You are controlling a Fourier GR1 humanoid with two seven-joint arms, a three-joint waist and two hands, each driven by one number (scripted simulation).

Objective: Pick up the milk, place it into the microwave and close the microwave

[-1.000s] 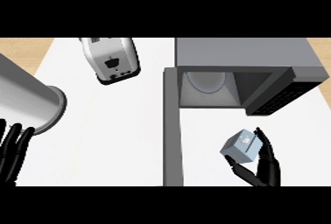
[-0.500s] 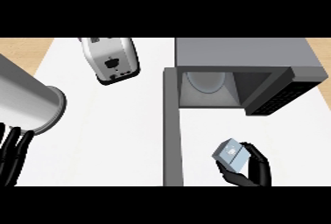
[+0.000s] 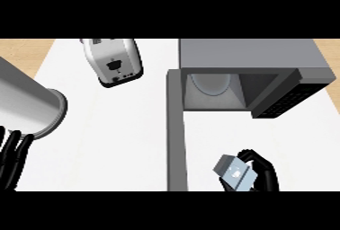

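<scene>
Milk (image 3: 234, 173): a small pale-blue carton, tilted, at the near right of the white surface (image 3: 119, 134), just in front of the open microwave; whether it rested on the surface or was lifted off it I could not tell.
Right hand (image 3: 262, 173): black fingers curled round the carton's right side, clamped on it, seemingly so it could be carried up into the oven.
Microwave (image 3: 246, 58): grey box at the far right, cavity facing near, a pale turntable plate (image 3: 214, 84) showing inside, ready to take the carton.
Door (image 3: 176, 134): swung wide open, running as a long grey strip toward the near edge, just left of the milk, leaving the way in clear.
Left hand (image 3: 12, 157): at the near left edge, fingers straight and apart, resting.
Toaster (image 3: 113, 60): far left of centre, well out of the way.
Steel pot (image 3: 26, 103): large cylinder on the left, just above the resting hand.
</scene>
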